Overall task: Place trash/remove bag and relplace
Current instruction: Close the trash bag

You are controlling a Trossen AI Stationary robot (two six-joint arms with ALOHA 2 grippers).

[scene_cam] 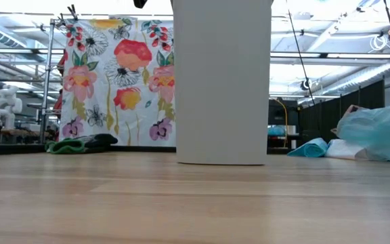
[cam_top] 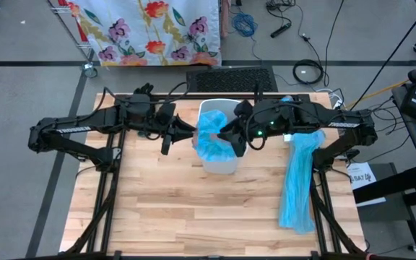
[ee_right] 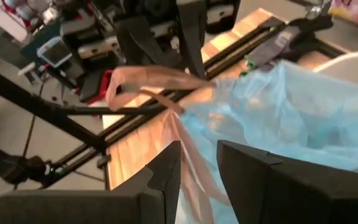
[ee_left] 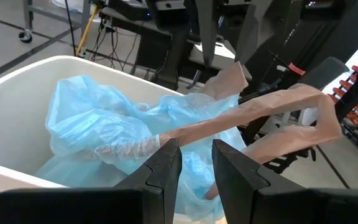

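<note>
Low view first: nearest us the white bin (scene_cam: 222, 81) stands upright on the wooden table (scene_cam: 181, 203), with a spare light-blue bag (cam_top: 298, 180) lying well to the right arm's side. Farther in, both grippers meet over the bin's mouth — our left gripper (ee_left: 194, 168) and right gripper (ee_right: 197, 168) are each part open at a tan drawstring (ee_left: 272, 118) of the blue liner (ee_left: 104, 130). We see no loose trash anywhere, so we judge the loading finished — lifting the liner out and fitting the spare remain.
</note>
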